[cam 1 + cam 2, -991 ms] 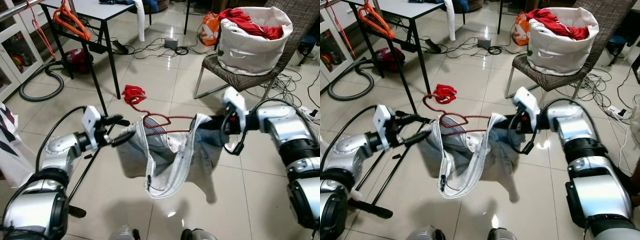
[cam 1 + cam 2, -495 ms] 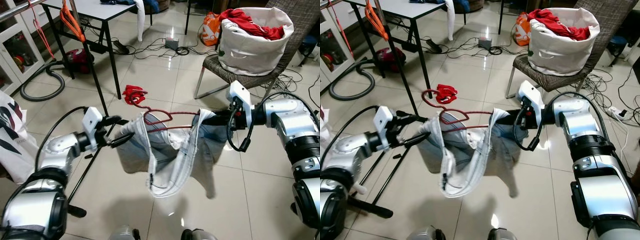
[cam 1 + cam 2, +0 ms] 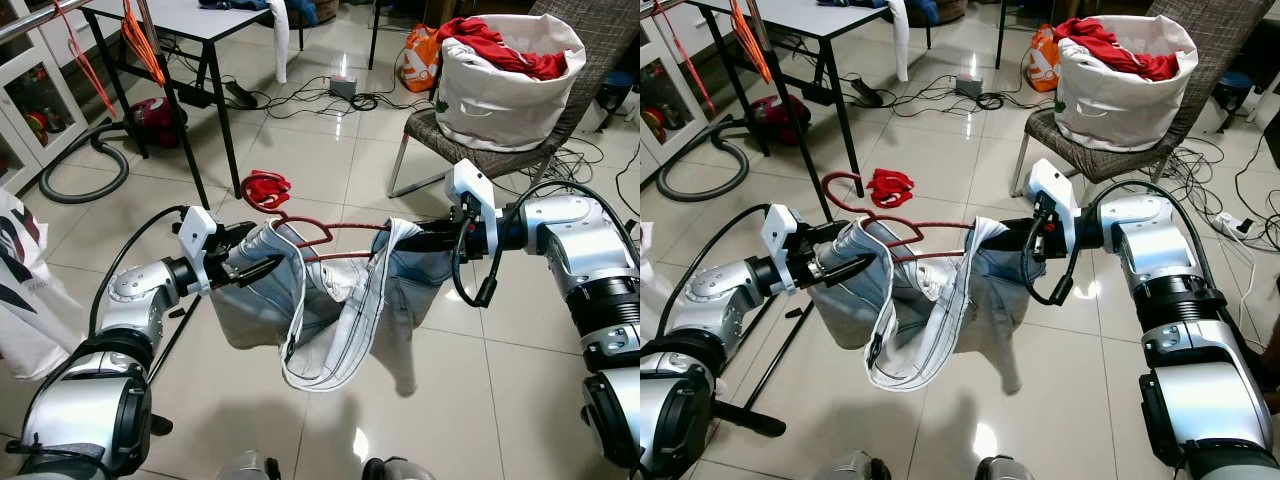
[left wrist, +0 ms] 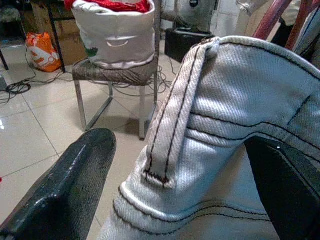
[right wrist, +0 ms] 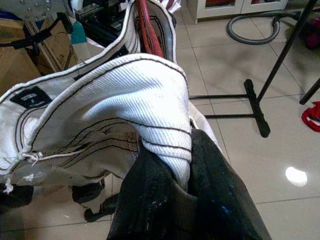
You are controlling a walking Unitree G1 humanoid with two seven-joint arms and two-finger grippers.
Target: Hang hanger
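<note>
Pale jeans (image 3: 330, 310) on red hanger (image 3: 300, 225) hang stretched between both grippers, above open tile floor (image 3: 300, 150). Left gripper (image 3: 250, 268): fingers parted around the jeans' left waistband edge. Right gripper (image 3: 425, 238): fingers pinched tight on the right edge. Black rack leg (image 3: 205, 185) stands just left of the jeans.

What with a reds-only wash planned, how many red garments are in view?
2: a red cloth on the floor beyond the held shorts, and a red garment atop the white basket on the chair. More may be hidden inside.
</note>
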